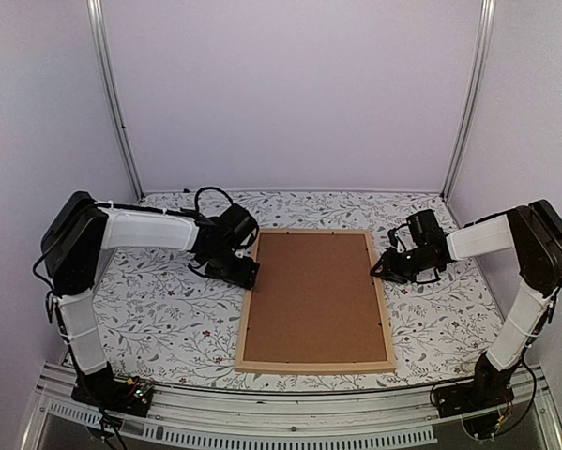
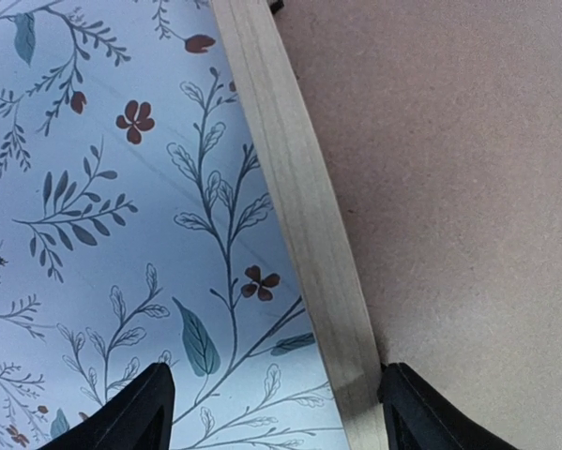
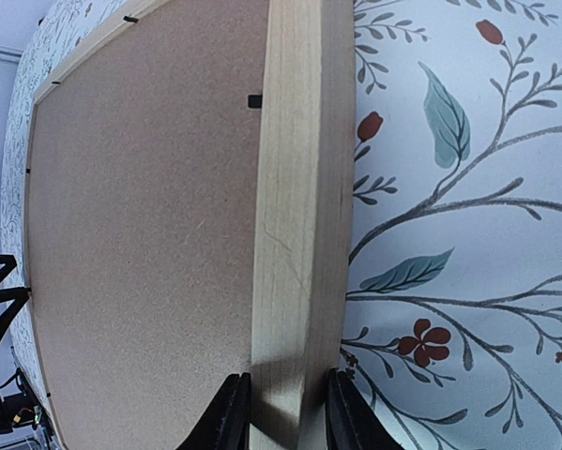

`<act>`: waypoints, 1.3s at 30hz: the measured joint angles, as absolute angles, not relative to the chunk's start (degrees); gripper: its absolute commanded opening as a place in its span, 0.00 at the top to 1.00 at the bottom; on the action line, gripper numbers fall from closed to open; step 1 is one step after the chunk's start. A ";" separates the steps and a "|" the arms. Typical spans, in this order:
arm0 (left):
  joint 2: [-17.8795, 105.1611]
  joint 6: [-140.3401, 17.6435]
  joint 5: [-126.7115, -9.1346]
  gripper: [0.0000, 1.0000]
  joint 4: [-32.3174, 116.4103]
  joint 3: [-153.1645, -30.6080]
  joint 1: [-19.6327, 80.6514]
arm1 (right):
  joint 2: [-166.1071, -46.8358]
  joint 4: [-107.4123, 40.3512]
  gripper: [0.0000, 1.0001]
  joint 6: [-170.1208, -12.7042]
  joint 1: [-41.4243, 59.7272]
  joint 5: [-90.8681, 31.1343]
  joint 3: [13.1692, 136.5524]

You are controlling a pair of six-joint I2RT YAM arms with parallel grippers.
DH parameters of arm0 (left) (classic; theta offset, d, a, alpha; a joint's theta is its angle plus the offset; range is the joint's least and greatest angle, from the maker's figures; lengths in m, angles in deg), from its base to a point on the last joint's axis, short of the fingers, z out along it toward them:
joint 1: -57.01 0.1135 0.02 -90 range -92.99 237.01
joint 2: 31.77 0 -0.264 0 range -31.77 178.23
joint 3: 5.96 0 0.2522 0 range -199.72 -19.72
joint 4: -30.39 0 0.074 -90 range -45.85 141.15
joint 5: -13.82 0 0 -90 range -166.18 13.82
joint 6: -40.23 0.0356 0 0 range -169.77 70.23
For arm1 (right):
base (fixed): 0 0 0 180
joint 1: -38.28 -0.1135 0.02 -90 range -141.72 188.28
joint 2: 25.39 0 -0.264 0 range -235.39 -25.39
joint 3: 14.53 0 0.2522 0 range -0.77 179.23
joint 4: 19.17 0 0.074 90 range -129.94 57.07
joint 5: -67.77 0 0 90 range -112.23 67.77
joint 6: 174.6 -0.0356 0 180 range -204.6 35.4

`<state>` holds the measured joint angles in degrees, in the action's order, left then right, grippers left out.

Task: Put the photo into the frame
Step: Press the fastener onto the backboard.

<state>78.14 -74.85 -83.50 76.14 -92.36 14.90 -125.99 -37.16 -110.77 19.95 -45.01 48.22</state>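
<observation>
The right gripper [image 3: 282, 417] is pinched narrow on the right rail of the frame [image 1: 314, 367], probably to steady it. The left gripper [image 2: 276, 412] straddles the left rail, jaws wide, not gripping. The photo is out of sight, perhaps under the backing board [image 1: 313, 295].

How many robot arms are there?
2. The left arm is at the left side of the frame, and the right arm is at its right side. No others are in view.
</observation>
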 measured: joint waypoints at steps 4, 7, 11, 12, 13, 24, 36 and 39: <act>77.57 -75.11 -85.07 0.21 76.27 -92.16 14.51 | -125.99 -37.16 0.71 -110.77 19.95 -45.01 48.22; 76.87 -75.22 -86.10 0.20 76.38 -92.12 14.42 | -125.99 -37.19 0.71 -110.75 19.95 -45.01 48.22; 75.80 -75.29 -87.19 0.21 76.68 -92.29 14.42 | -125.99 -37.19 0.71 -110.75 19.95 -45.01 48.22; 75.80 -75.29 -87.30 0.20 76.86 -92.56 14.42 | -125.99 -37.16 0.71 -110.75 19.95 -45.01 48.22; 75.85 -75.29 -87.36 0.20 76.99 -92.69 14.42 | -125.99 -37.16 0.71 -110.75 19.95 -45.01 48.22; 79.39 -75.35 -88.17 0.21 79.98 -95.59 14.33 | -125.99 -37.16 0.71 -110.75 19.95 -44.99 48.22; 80.81 -76.14 -90.82 0.21 81.34 -97.34 12.85 | -125.99 -36.79 0.71 -110.75 19.95 -45.01 47.98; 80.92 -76.64 -91.69 0.21 81.38 -97.36 12.39 | -125.99 -36.73 0.71 -110.75 19.95 -45.01 47.93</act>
<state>80.92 -76.64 -91.69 81.38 -97.36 12.39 -125.99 -36.73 -110.75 19.95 -45.01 47.93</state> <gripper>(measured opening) 0.792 0.295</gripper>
